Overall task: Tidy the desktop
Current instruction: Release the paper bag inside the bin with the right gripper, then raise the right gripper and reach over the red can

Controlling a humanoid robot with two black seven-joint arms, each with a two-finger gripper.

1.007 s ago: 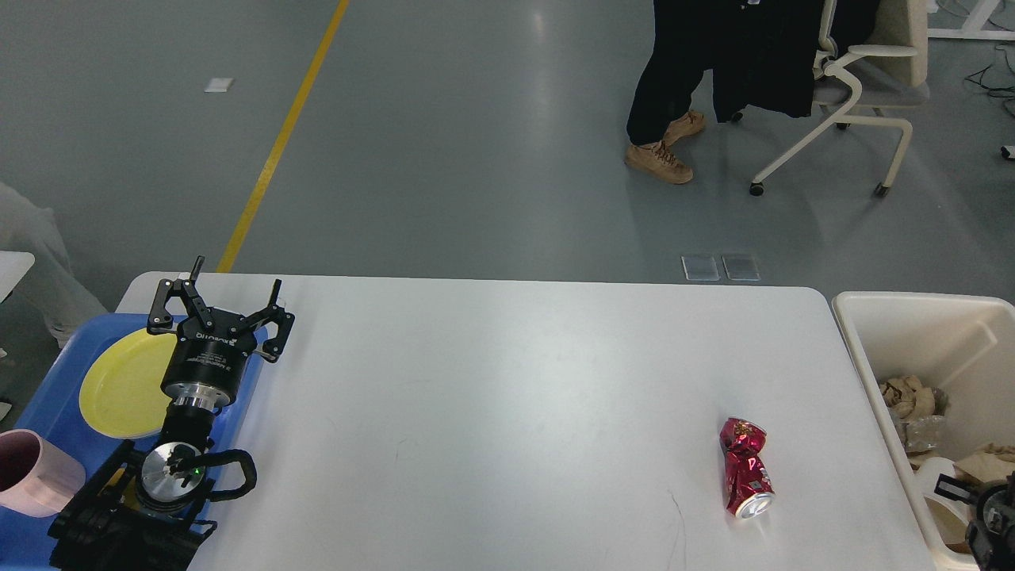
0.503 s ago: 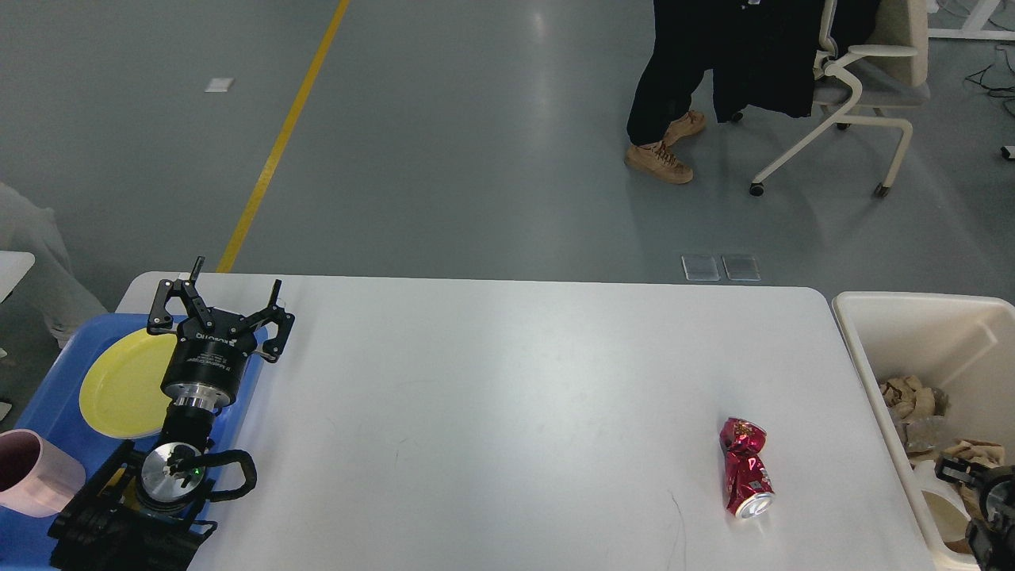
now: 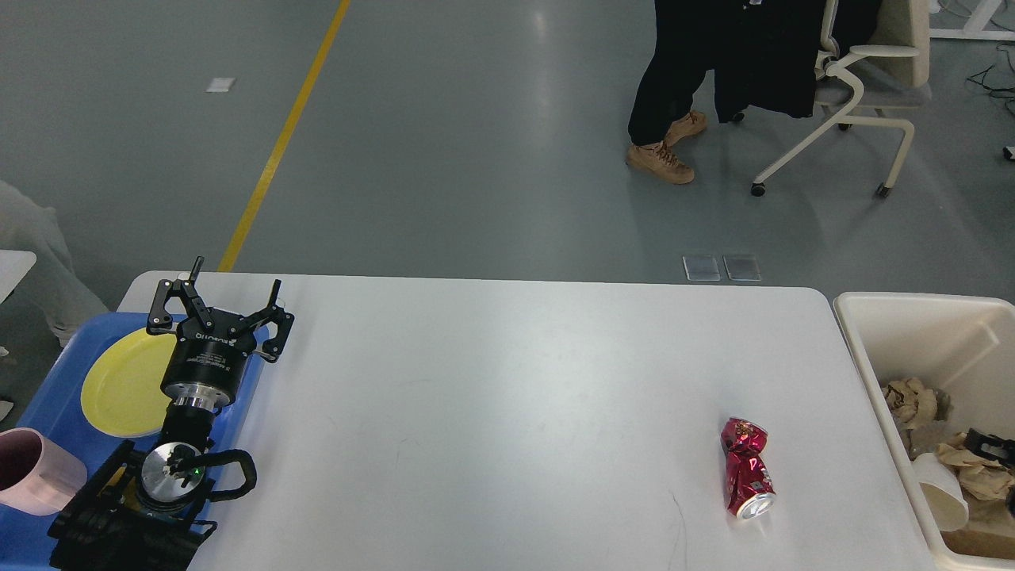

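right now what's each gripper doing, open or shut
Left gripper: open, holding nothing, above the blue tray's edge.
Right gripper: barely visible over the bin; open.

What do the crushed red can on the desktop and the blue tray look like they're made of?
The crushed red can looks like thin aluminium: glossy crumpled body, bare silver end. The blue tray seems to be moulded plastic, with uniform colour and a soft sheen. The desktop is smooth matte white, possibly laminate.

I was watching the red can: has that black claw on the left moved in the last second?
No. The left claw hangs open at the same spot over the edge of the blue tray, beside the yellow plate, on the desktop.
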